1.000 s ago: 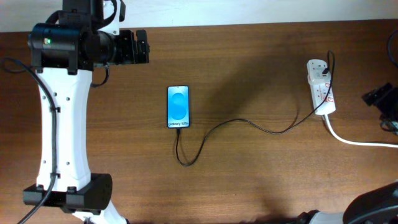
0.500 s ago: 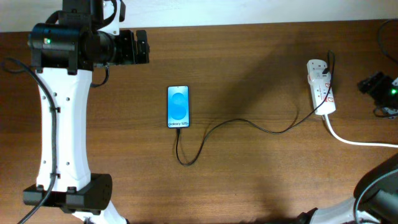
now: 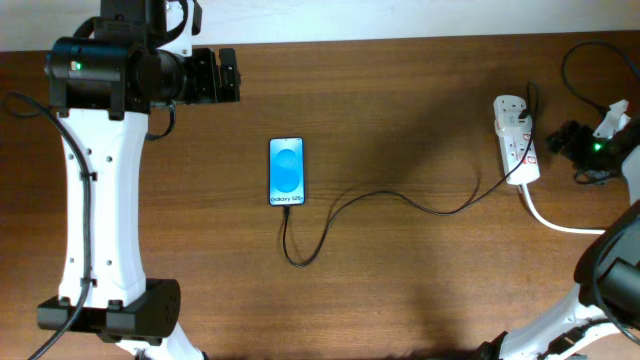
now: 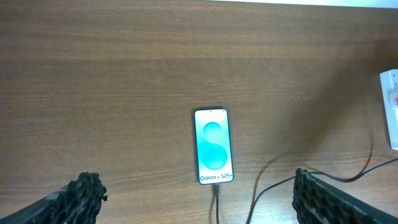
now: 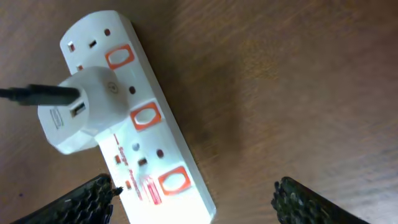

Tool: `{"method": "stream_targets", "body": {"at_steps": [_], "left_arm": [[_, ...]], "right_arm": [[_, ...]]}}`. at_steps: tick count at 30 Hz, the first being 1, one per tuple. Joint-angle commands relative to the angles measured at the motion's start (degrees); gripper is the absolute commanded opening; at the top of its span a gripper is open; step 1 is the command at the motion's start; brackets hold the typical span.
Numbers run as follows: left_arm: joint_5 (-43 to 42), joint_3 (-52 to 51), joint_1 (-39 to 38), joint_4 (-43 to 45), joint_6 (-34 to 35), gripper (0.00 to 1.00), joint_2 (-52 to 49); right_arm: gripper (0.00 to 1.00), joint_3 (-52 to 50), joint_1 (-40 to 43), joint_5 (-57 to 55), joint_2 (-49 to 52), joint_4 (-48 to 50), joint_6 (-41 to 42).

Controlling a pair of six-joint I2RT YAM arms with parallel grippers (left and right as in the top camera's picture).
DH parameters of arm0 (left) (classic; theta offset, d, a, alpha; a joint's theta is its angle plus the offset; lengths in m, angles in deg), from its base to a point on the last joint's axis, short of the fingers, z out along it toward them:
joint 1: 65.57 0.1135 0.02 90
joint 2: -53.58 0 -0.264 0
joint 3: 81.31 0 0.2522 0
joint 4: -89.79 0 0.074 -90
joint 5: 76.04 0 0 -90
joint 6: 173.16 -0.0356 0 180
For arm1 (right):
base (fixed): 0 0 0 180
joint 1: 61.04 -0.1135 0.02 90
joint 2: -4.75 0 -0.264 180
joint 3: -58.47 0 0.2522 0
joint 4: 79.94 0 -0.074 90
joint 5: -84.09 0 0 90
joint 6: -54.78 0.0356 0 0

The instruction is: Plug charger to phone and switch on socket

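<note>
Socket [image 3: 518, 140] sits at the table [image 3: 420, 90] right edge; charger [image 3: 400, 197] runs to the phone [image 3: 286, 171] mid-table, tip at its lower edge. Right gripper [image 5: 194, 186], wide open, hovers low just right of the socket; left gripper [image 3: 232, 76], wide, stands clear.

1. Your left arm [image 3: 95, 200], a long white link with black joints, reaches from its base at the lower left up the overhead view.
2. At its top the black wrist turns, so the black two-finger left gripper [image 3: 228, 75] points rightward.
3. Its ridged black fingers [image 4: 84, 194] sit wide apart in the wrist view.
4. Your right arm [image 3: 612, 270] curves up the far right edge.
5. The black right gripper [image 3: 568, 140] points leftward, a green light behind it.
6. Its fingers [image 5: 93, 194] are spread wide.
</note>
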State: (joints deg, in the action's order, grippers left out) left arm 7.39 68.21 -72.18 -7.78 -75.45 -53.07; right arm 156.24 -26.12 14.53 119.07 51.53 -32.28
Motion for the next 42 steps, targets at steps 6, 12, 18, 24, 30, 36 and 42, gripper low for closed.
{"method": "stream_targets", "body": {"at_steps": [6, 12, 18, 24, 30, 36, 42], "left_arm": [[0.4, 0.7, 0.1, -0.1, -0.5, 1.0, 0.6], [0.4, 0.7, 0.1, -0.1, -0.5, 1.0, 0.6], [0.4, 0.7, 0.1, -0.1, -0.5, 1.0, 0.6], [0.4, 0.7, 0.1, -0.1, -0.5, 1.0, 0.6], [0.4, 0.7, 0.1, -0.1, -0.5, 1.0, 0.6], [0.4, 0.7, 0.1, -0.1, -0.5, 1.0, 0.6], [0.4, 0.7, 0.1, -0.1, -0.5, 1.0, 0.6]], "right_arm": [[0.85, 0.5, -3.4, -8.7, 1.7, 2.3, 5.9], [0.84, 0.5, -3.9, -10.2, 4.6, 3.6, 8.6], [0.84, 0.5, -4.0, -8.7, 5.3, 5.2, 8.5], [0.84, 0.5, -5.2, -8.7, 6.8, 6.6, 8.5], [0.84, 0.5, -6.4, -8.5, 8.7, 8.0, 8.3], [0.84, 0.5, -6.8, -9.2, 8.9, 9.1, 8.3], [0.84, 0.5, -6.8, -9.4, 8.9, 9.4, 8.3]]}}
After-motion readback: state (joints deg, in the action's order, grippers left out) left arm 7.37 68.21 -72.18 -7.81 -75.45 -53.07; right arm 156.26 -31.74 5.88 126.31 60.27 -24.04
